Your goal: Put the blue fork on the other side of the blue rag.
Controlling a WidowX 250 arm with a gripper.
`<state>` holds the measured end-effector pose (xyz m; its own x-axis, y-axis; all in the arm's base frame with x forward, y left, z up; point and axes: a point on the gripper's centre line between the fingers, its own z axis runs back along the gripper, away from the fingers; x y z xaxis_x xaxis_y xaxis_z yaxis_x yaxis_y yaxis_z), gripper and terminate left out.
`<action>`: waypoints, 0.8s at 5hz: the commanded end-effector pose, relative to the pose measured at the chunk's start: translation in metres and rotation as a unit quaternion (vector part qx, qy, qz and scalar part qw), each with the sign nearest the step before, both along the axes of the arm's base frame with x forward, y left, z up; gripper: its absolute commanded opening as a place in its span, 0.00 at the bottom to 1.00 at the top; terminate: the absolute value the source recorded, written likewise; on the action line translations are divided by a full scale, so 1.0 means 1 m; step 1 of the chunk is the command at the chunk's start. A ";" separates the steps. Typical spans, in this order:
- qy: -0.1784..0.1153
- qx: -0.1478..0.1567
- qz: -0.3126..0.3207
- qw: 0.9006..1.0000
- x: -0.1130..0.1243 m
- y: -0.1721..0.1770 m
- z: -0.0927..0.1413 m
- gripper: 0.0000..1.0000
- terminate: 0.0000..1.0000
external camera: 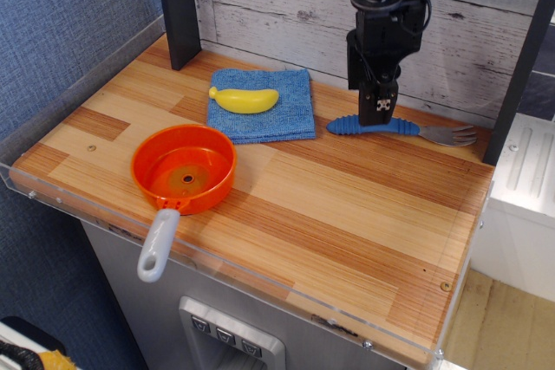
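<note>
Observation.image, the only view, shows the gripper (378, 115) low over the middle of the blue fork (401, 129), which lies flat near the table's (347, 214) back edge toward the right corner, just beside the blue rag (264, 105), apart from it. Whether the fingers are spread or clenched cannot be told; they sit against the handle from this angle.

The ribbed, thick plastic handle is rounded, so an off-centre pinch could likely roll or pivot it, swinging the grey metal tines toward the back wall. Carrying it across the textured, folded cloth, the fork might clip the smooth yellow banana (244, 99) lying on the rag. A glossy orange pan (184, 168) sits near the front-left corner, well apart.
</note>
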<state>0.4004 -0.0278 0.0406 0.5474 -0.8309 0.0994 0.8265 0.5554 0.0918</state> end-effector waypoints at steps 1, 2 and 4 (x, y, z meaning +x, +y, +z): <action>-0.010 0.002 0.005 1.000 0.009 -0.013 -0.005 1.00 0.00; -0.003 0.012 0.012 1.000 0.010 -0.015 -0.012 1.00 0.00; 0.000 0.014 0.032 0.999 0.009 -0.013 -0.011 0.00 0.00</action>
